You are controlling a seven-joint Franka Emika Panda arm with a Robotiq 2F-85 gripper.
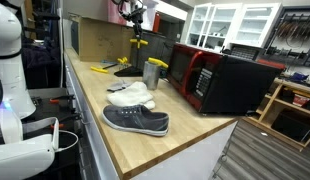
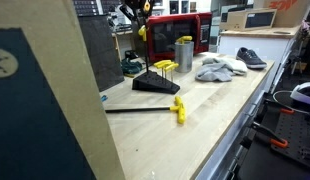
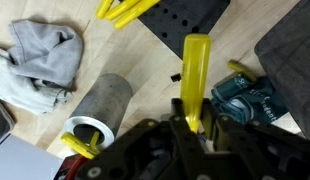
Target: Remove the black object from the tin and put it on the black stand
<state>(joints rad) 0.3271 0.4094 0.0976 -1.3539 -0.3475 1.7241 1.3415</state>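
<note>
Pinched the black object (image 3: 197,75) tight in the gripper (image 3: 195,122), jaws pressed together on one end of it. Saw the long yellow part sticking out past the fingertips and pointing out to the side. Could not make out the dark part in the wrist view, hidden behind the yellow part.

Hung high over the wooden table (image 2: 210,115) in an exterior view, well above the tin (image 2: 183,52) and not touching it. Saw the tin standing upright, near the black stand (image 2: 153,85) but apart from it.

So, most likely, got the first half done: out of the tin and up in the air.

Had not yet finished the second half: was across at the black stand, with coming down and letting go there still to do. Saw yellow pegs (image 2: 165,66) already sitting on top of the black stand, so needed a free hole in it.

Saw a grey cloth (image 1: 130,95) and a grey shoe (image 1: 135,122) lying further along the table, well apart from the black stand and out of the way.
</note>
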